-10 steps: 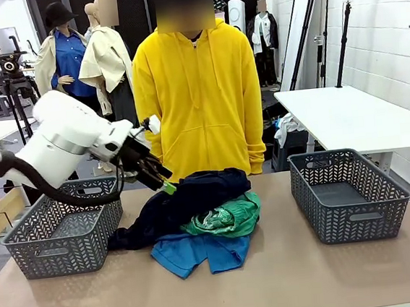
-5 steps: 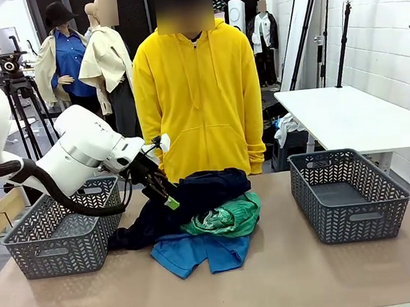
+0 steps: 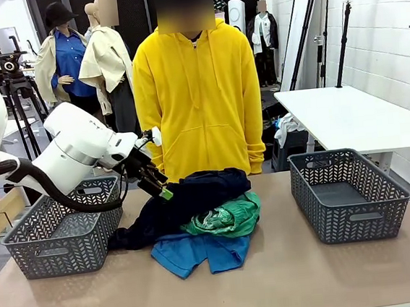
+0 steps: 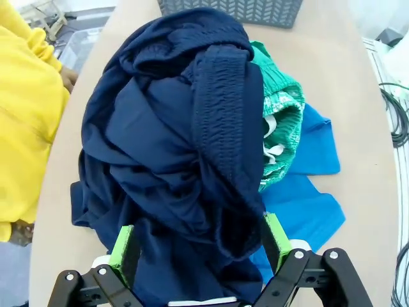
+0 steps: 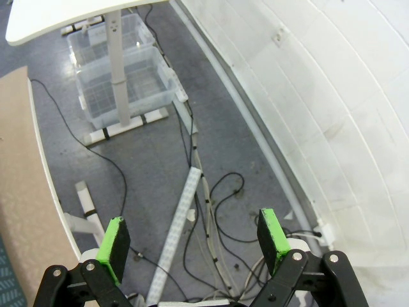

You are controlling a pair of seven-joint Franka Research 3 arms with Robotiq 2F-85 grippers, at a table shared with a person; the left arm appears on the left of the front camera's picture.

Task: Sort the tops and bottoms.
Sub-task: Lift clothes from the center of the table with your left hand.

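We see the L gripper [image 3: 164,194] spread wide and holding nothing, its pads astride the navy garment [image 3: 198,196]. That garment tops the pile mid-table [image 3: 311,274], w/ the green shorts [image 3: 229,216] under its right side and the blue shorts [image 3: 200,252] lowest. R gripper [image 5: 195,233]: jaws apart, empty.

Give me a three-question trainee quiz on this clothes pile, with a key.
1. True or false: the left gripper stands open at the navy garment.
2. Which garment lies lowest in the pile? A green shorts, B blue shorts, C navy garment.
3. How many grey baskets stand on the table?
Key: 1 true; 2 B; 3 two.
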